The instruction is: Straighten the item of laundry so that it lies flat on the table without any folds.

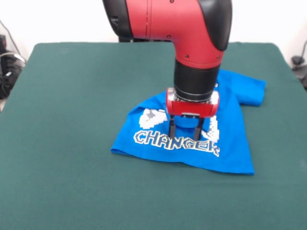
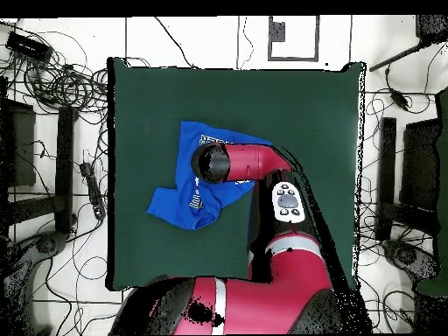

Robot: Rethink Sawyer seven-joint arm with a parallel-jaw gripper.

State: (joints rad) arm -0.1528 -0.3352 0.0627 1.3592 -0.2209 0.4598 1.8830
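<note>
The blue T-shirt [image 1: 225, 143] lies on the green table [image 1: 72, 120], right of the middle in the front view and nearer the far edge than the near one. It is not flat. Its upper part is folded down over the front, so only the word "CHANGER" and bits of a white print above it show. The fold gives the visible cloth a rough triangle shape, with a soft rolled edge at the lower left and a sharp corner at the lower right. 1 sleeve sticks out to the upper right and lies flat on the table.

The red and black arm comes down from above, and the tool [image 1: 185, 134] hangs straight down over the middle of the shirt. Its 2 dark fingers [image 1: 171, 128] stand apart with a clear gap between them, moderately wide, and blue cloth shows through the gap. The tips reach down to the lettering, just above the word; whether they touch the cloth I cannot tell. Nothing is pinched between them.

In the overhead view the shirt [image 2: 179, 203] sits toward the left side of the table [image 2: 306, 105], and the arm's round end covers its middle, so the tool itself is hidden there. Cables and dark stands lie on the floor around the table.
</note>
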